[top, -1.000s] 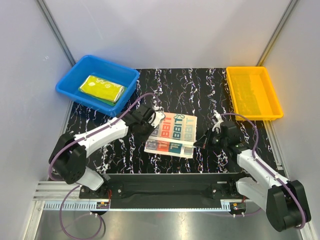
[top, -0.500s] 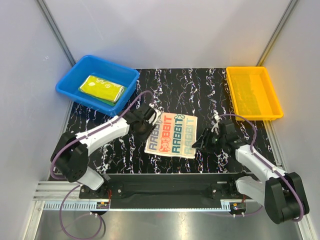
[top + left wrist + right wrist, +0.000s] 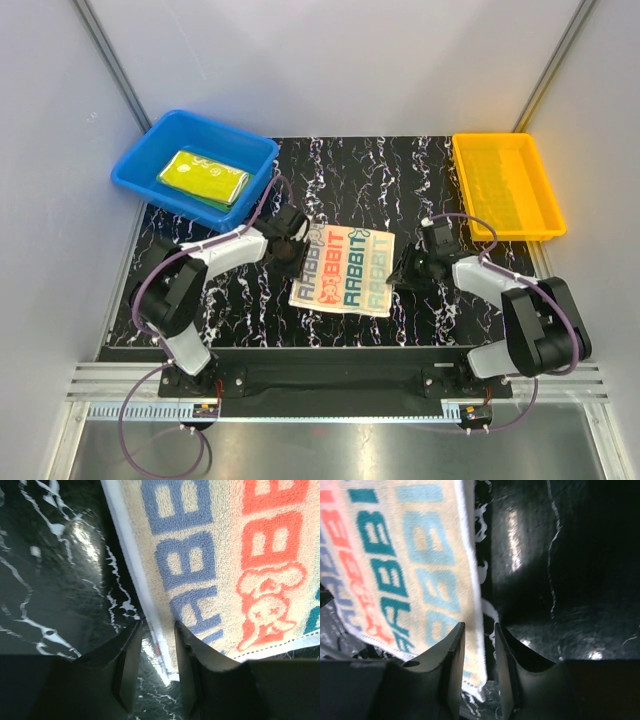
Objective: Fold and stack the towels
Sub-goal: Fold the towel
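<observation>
Beige lettered towel [image 3: 345, 270] flat on table [image 3: 400, 170]; left jaws and right jaws parted, astride its edges.

Between the black jaws, a cream towel [image 3: 345, 268] lettered in orange-red, teal, pale blue and slate blue, on a black table [image 3: 400, 180] veined white. Beyond the left jaws, a blue bin [image 3: 226, 133] with a yellow, pale-printed towel [image 3: 203, 177]; beyond the right, an orange-yellow tray [image 3: 505, 185].

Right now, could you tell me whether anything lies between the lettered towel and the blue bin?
Nothing visible lies on the table between the lettered towel and the blue bin. Only the open left claw sits at the towel's edge on that side, and the bin's near wall must be cleared.
</observation>
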Robot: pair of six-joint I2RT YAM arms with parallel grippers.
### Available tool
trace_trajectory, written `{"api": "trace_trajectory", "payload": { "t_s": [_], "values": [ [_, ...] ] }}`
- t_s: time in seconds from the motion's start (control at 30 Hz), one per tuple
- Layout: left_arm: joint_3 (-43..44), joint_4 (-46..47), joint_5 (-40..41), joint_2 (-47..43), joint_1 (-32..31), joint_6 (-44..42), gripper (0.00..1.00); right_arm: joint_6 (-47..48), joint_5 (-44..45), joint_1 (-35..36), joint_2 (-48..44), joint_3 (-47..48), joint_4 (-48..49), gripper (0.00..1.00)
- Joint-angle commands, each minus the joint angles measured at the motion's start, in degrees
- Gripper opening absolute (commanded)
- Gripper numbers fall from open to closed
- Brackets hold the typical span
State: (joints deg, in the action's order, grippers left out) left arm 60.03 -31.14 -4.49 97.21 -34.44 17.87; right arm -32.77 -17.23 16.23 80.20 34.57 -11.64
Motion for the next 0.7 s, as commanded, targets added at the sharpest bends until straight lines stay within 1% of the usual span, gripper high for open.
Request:
{"api": "trace_trajectory", "payload": {
  "t_s": [0.0, 0.07, 0.17, 0.23, 0.27, 0.3, 0.37, 0.47, 0.5, 0.57, 0.63, 0.67],
  "values": [
    [-2.5, 7.0, -3.5, 1.0, -0.2, 4.7, 0.35, 4.0, 4.9, 0.3, 2.9, 3.5, 1.9, 0.35],
    [-3.3, 8.7, -4.5, 1.1, -0.1, 5.6, 0.34, 4.6, 4.3, 0.1, 4.5, 4.5, 1.4, 0.33],
    [-4.4, 9.3, -4.7, 0.3, -0.2, 7.8, 0.33, 5.0, 6.0, 0.1, 5.4, 6.8, -1.2, 0.31],
    [-3.1, 7.9, -0.9, -0.9, 0.2, 8.1, 0.34, 5.0, 5.3, 0.1, 4.8, 7.7, -1.8, 0.32],
    [-2.1, 5.8, 1.0, -1.1, 0.4, 8.0, 0.34, 4.8, 4.5, 0.1, 3.9, 8.0, -2.6, 0.33],
    [0.2, 4.9, 3.2, -1.2, 0.9, 7.3, 0.34, 4.6, 4.3, 0.1, 3.5, 8.8, -3.3, 0.36],
    [4.1, 3.4, 3.3, -1.1, 3.0, 6.4, 0.35, 4.6, 4.6, 0.1, 2.7, 10.3, -6.1, 0.38],
    [8.0, 3.0, 1.0, 1.0, 5.1, 5.3, 0.38, 3.9, 4.2, 0.1, 2.2, 12.3, -7.9, 0.39],
    [11.0, 2.7, -0.9, 1.9, 5.4, 3.9, 0.38, 3.3, 4.0, 0.1, 2.2, 13.0, -8.3, 0.39],
    [13.7, 2.9, -2.2, 5.4, 5.4, 2.5, 0.38, 2.5, 0.8, 0.2, 1.9, 13.2, -8.9, 0.34],
    [16.3, 4.0, -5.5, 7.7, 5.6, 0.3, 0.38, 0.5, -1.7, 0.3, 0.9, 11.8, -8.2, 0.31],
    [17.9, 4.9, -7.1, 10.0, 5.8, -1.1, 0.38, 0.1, -4.0, 0.3, -0.2, 11.0, -7.2, 0.28]
  ]
}}
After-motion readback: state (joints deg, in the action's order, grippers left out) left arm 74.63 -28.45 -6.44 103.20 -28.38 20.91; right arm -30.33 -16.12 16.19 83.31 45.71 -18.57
